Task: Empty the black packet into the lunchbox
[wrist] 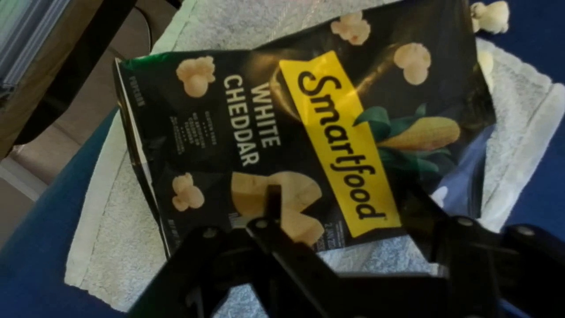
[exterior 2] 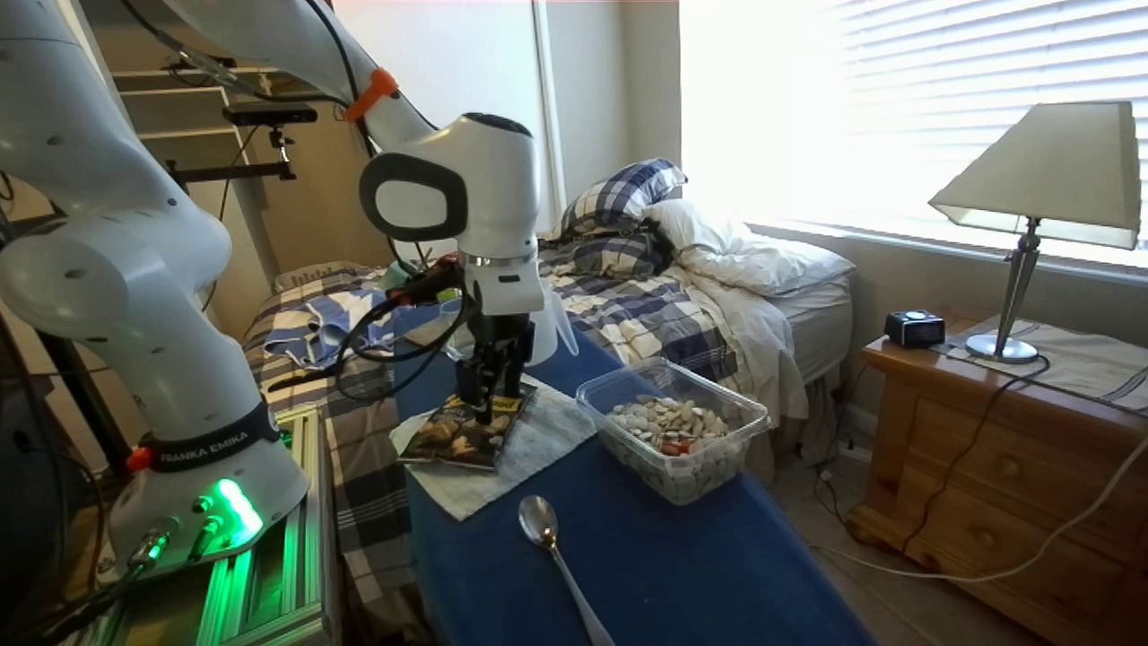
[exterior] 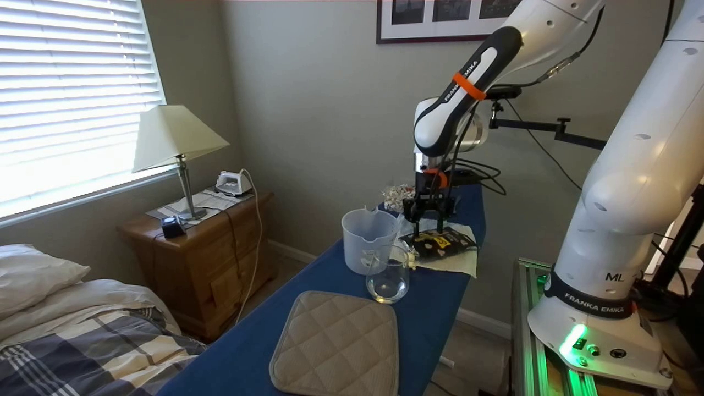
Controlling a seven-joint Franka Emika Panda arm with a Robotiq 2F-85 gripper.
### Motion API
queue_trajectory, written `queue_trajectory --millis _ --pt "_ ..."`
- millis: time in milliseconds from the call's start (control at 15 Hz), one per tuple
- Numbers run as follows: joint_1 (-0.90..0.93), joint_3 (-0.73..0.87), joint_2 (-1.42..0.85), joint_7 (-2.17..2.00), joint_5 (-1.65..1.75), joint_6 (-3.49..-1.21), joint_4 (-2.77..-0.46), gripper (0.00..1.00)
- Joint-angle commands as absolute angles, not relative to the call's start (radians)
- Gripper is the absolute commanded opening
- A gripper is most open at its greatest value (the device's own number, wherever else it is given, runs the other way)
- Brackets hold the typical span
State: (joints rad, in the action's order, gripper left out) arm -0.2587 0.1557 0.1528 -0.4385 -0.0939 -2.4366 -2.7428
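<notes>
Lying face-up, black packet (wrist: 304,132), "Smartfood", "WHITE CHEDDAR"

I've got the gripper (exterior: 428,232) pointing down, jaws apart, clear gap between the fingertips (wrist: 273,204) in the wrist view. Wrist (exterior 2: 500,202) sits directly above the jaws, roughly upright. Forearm (exterior: 492,63) slants up and away from them. Base (exterior: 599,324) stands well off to one side of the jaws, lower arm (exterior: 641,181) above it, status light (exterior: 573,339) glowing green.
</notes>
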Motion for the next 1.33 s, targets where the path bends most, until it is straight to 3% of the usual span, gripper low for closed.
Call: queue_trajectory --millis 0,467,800,1000,1267 --pt "-0.251 0.155 0.161 -0.452 -0.092 -2.394 -2.742 1.00" --pt "-0.245 0.163 0.115 -0.416 -0.081 -2.423 -2.744 0.98" --pt "-0.247 0.179 0.072 -0.396 -0.084 -2.447 -2.744 0.69" --pt "-0.247 0.184 0.065 -0.389 -0.083 -2.459 -2.743 0.43" --pt "-0.240 0.177 0.108 -0.385 -0.078 -2.450 -2.760 0.16"
